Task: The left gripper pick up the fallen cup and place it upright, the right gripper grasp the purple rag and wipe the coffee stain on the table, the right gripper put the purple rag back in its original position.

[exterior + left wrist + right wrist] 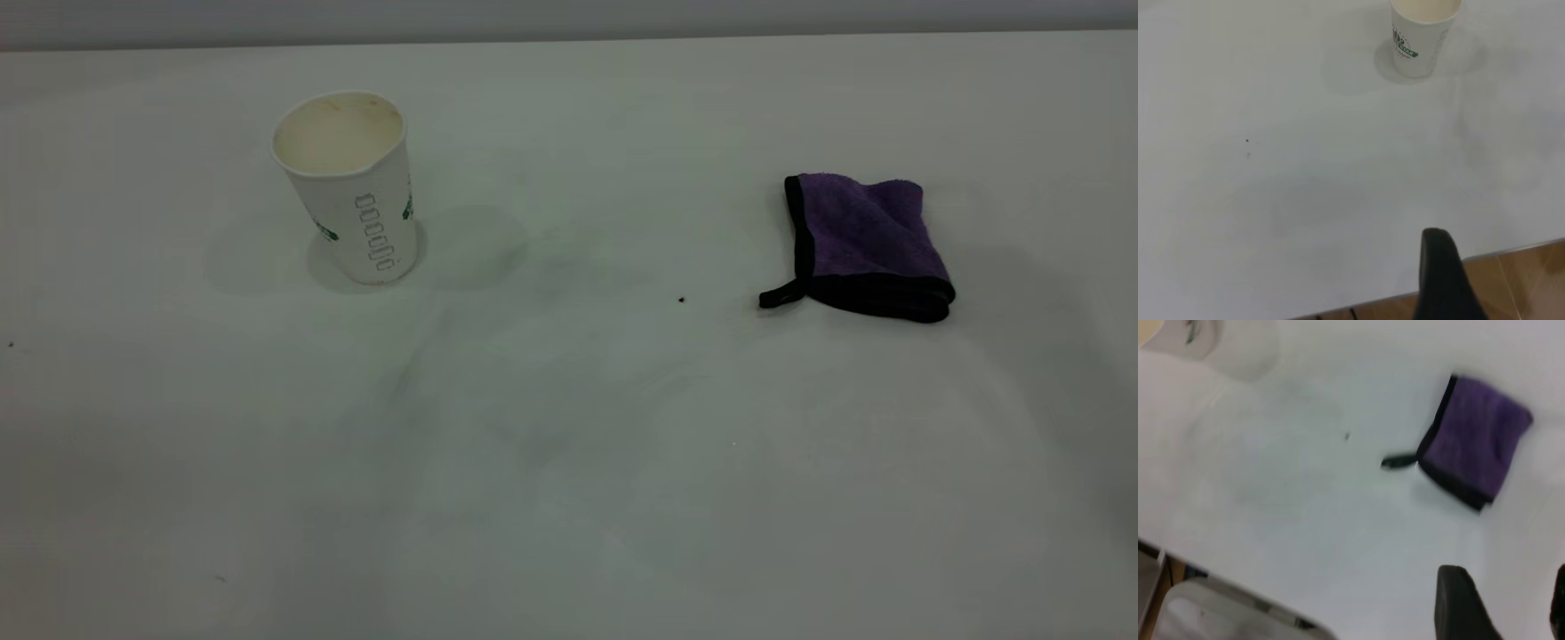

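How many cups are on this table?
1. The cup stands upright on the table, toward the exterior view's left and far from the purple rag at its right. No other cup shows in any view.

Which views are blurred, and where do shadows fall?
Exterior view: sharp; the paper coffee cup casts soft overlapping shadows on the table. Left wrist view: fairly sharp. Right wrist view: smeared, the purple rag soft-edged, the right gripper a dark out-of-focus shape.
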